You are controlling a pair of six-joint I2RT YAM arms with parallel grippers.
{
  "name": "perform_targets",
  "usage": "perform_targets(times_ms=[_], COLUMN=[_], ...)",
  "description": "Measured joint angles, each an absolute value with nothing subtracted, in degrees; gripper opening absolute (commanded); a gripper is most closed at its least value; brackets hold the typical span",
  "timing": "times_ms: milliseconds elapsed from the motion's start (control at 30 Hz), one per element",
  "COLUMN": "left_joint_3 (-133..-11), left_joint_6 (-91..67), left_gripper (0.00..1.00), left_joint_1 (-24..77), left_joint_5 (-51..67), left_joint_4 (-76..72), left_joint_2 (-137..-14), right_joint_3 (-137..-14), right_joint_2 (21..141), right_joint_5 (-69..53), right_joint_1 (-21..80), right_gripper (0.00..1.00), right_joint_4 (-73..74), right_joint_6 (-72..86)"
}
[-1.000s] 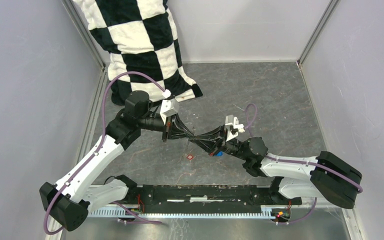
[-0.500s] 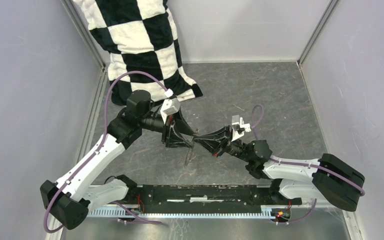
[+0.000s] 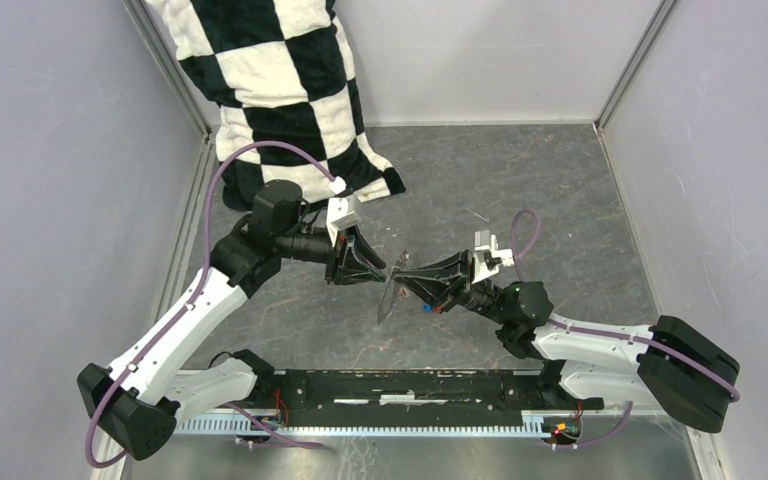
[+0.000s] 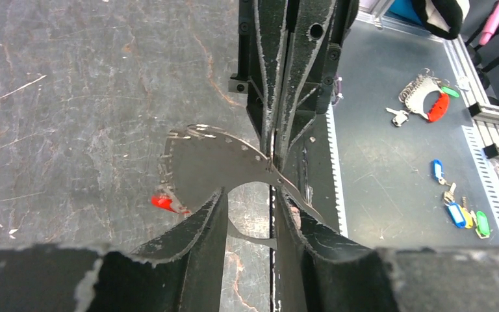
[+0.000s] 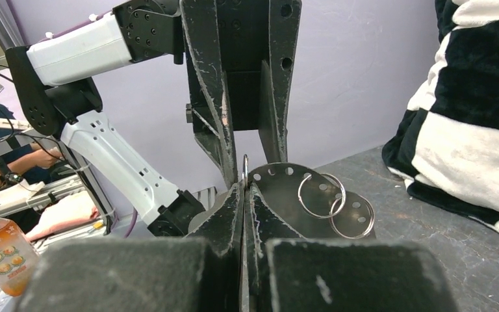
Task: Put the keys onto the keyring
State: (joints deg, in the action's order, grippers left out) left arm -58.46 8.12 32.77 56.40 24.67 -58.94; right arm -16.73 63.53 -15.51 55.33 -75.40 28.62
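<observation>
R gripper (image 5: 244, 188) is clamped tight on the keyring (image 4: 214, 159) rim, holding it up off the table (image 4: 71, 97). L gripper (image 4: 248, 201) sits just opposite, half-open, w/ the ring's tail in its gap and no grip seen. Red key (image 4: 162, 203) is at the ring's far edge; threaded or lying on the table, can't tell. Blue key (image 3: 427, 309) is under R gripper. Risk: if L closes off-line it knocks the thin ring and twists it out of R's pinch.

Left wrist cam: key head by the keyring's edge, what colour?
The key head is red, clearest in the left wrist view.
</observation>
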Motion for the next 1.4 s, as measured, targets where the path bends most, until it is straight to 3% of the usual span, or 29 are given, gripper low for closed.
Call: perform_targets(times_ms=[233,400,567,733,900,933,1200,1400], left_joint_3=[-58.46,-58.48,-58.48,-58.5,-58.52,-58.54,-58.57,-58.57], left_joint_6=[8.12,8.16,8.27,8.73,9.5,9.5,12.01,20.58], left_gripper=[0.47,0.45,0.31,0.04,0.02,0.02,0.02,0.02], left_joint_1=[32.77,32.75,32.75,32.75,32.71,32.71,32.69,32.6], left_joint_5=[60.38,61.82,62.13,62.24,62.13,62.13,61.8,61.63], left_joint_4=[24.45,24.4,24.69,25.85,26.96,27.2,28.14,28.86], left_joint_2=[-58.98,-58.98,-59.4,-59.96,-59.99,-59.99,-59.96,-57.45], right_joint_3=[-16.75,-17.65,-18.76,-18.87,-18.94,-18.94,-19.38,-21.37], right_joint_2=[63.57,64.29,64.88,64.9,64.9,64.88,62.04,55.16], right_joint_5=[-16.53,-18.22,-19.84,-20.91,-21.37,-21.5,-22.02,-21.89], right_joint_1=[55.33,55.33,55.35,55.35,55.33,55.33,55.37,55.37], right_gripper=[0.01,0.01,0.01,0.01,0.01,0.02,0.4,0.48], right_joint_4=[-75.22,-73.63,-71.72,-70.24,-69.14,-68.99,-64.58,-55.31], right_joint_6=[28.6,28.12,27.62,27.03,26.5,26.3,23.46,17.17])
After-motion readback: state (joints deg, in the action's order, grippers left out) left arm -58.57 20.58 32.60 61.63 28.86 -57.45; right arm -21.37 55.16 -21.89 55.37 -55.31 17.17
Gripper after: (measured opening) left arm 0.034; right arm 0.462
